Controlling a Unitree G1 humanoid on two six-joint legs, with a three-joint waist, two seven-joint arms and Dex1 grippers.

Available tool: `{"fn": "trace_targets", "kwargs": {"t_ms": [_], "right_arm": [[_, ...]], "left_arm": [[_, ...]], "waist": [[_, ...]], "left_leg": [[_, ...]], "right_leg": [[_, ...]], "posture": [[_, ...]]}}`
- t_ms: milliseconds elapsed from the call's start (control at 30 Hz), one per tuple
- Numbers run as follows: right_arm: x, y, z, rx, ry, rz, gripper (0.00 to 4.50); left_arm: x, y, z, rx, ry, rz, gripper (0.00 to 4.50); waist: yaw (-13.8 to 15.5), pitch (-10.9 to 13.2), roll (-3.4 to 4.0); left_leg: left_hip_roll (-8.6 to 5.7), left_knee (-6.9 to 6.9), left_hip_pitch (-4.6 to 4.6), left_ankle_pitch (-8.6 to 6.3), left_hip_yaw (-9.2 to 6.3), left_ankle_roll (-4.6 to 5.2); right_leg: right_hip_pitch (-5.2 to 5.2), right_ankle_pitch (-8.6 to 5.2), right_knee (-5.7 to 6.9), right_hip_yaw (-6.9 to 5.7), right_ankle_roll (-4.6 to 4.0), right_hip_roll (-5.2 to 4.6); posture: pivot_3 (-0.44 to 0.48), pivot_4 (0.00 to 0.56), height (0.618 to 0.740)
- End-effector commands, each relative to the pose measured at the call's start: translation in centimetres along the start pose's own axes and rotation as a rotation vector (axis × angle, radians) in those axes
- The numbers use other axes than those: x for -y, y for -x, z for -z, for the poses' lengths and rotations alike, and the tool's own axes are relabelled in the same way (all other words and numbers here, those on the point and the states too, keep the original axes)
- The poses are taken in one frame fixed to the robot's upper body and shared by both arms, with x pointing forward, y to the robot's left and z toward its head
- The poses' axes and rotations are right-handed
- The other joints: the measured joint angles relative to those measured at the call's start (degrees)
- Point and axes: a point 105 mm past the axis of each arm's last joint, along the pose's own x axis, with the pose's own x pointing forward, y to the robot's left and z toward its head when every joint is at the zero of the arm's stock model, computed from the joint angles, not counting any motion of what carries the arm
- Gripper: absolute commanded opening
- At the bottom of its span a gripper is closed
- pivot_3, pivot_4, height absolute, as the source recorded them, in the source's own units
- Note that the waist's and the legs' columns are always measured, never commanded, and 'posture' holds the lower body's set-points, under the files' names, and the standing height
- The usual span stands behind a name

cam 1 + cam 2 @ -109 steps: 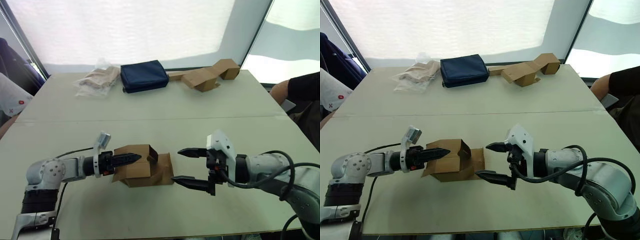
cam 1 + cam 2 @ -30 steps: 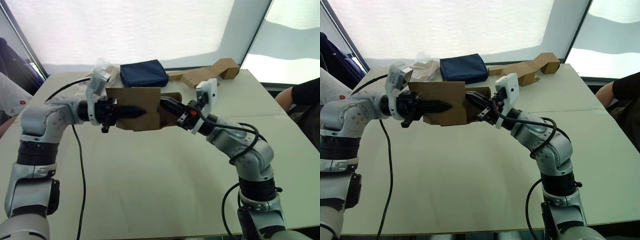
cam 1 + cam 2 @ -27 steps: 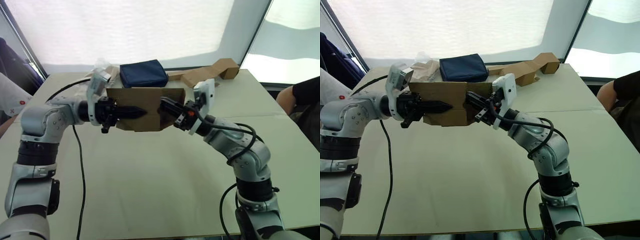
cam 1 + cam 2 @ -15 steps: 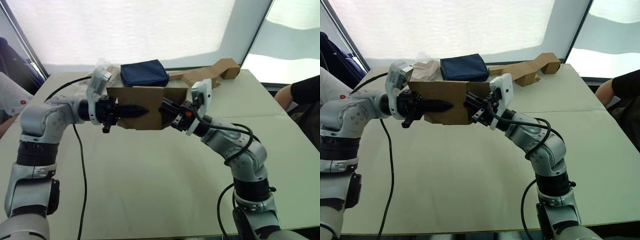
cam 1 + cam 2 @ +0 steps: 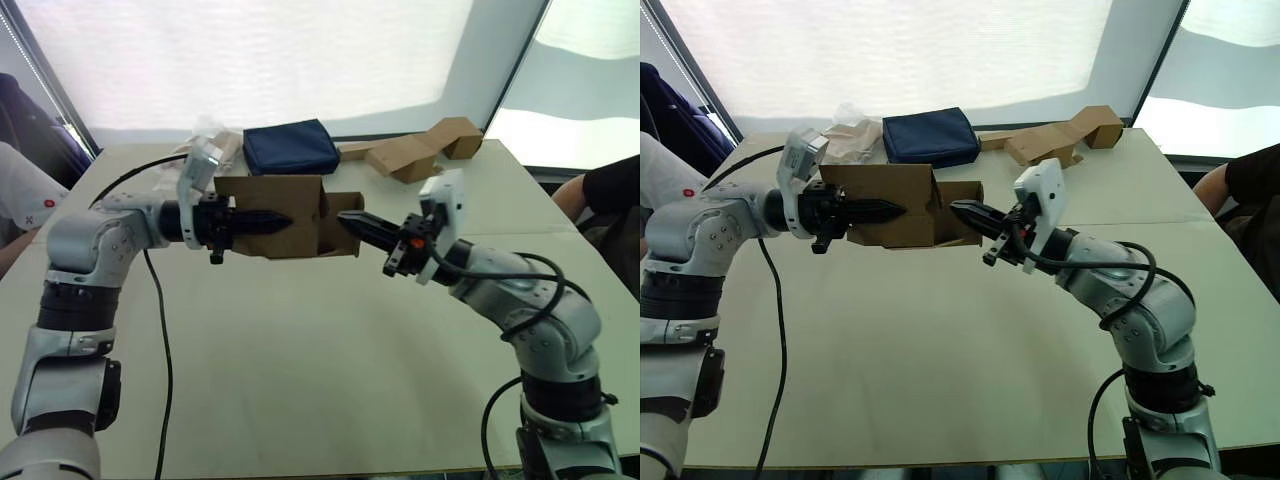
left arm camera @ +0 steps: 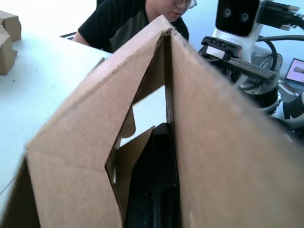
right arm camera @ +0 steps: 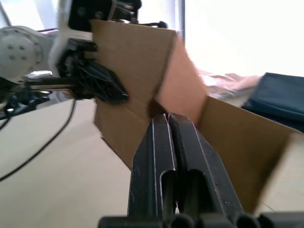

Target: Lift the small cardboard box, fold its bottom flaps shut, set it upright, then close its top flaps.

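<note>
Small cardboard box (image 5: 285,214) between end effectors

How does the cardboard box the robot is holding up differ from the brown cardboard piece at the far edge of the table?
The small cardboard box is held above the table, clamped by the left gripper; the long folded cardboard piece lies untouched on the table. The held box has an open carton shape with flaps spread; the far piece is long, bent and flattened. Both are plain brown corrugated cardboard.

My two arms are silver-grey rounded segments with black joints, loose black cables, white wrist camera housings and slim black tapering fingers (image 5: 262,220).
</note>
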Motion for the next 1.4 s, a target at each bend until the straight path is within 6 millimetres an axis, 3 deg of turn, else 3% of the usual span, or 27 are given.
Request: {"fn": "trace_targets", "kwargs": {"t_ms": [33, 233, 467, 867, 1400], "right_arm": [[-1.6, 1.9, 0.5, -0.072, -0.002, -0.08, 0.05], [-2.7, 2.0, 3.0, -0.169, -0.015, -0.11, 0.05], [-1.8, -0.7, 3.7, -0.144, 0.035, -0.046, 0.05], [-1.0, -2.4, 2.9, -0.043, 0.04, -0.027, 0.05], [-2.6, -3.7, 1.3, 0.062, 0.014, -0.127, 0.05]], "left_arm": [[0.4, 0.2, -0.9, 0.005, -0.031, 0.012, 0.0], [0.5, 0.0, -1.2, 0.007, -0.034, 0.023, 0.0], [0.9, -0.2, -1.8, 0.015, -0.038, 0.041, 0.0], [1.6, -0.3, -1.8, 0.023, -0.017, 0.077, 0.0], [1.6, -0.2, -1.3, 0.018, -0.011, 0.072, 0.0]], "waist": [[0.0, 0.0, 0.0], [-0.5, 0.0, 0.0], [-0.2, 0.0, -0.01], [-0.1, 0.0, -0.01], [-0.2, 0.0, -0.01]], "left_leg": [[0.0, 0.0, -0.01, 0.0, 0.0, 0.0], [0.03, 0.0, 0.04, 0.0, 0.01, 0.01], [0.03, 0.01, 0.02, 0.0, 0.0, 0.01], [0.02, 0.02, 0.01, 0.0, -0.01, 0.0], [0.02, 0.02, 0.02, 0.0, -0.01, 0.0]], "right_leg": [[0.0, 0.0, 0.0, 0.0, 0.0, 0.0], [0.0, 0.0, 0.03, 0.04, 0.0, 0.06], [0.0, 0.0, 0.02, 0.03, 0.0, 0.09], [0.0, 0.0, 0.02, 0.01, 0.0, 0.06], [0.0, 0.0, 0.03, 0.01, 0.0, 0.05]], "posture": [[0.0, 0.15, 0.74], [0.0, 0.15, 0.74], [0.0, 0.15, 0.74], [0.0, 0.15, 0.74], [0.0, 0.15, 0.74]]}}
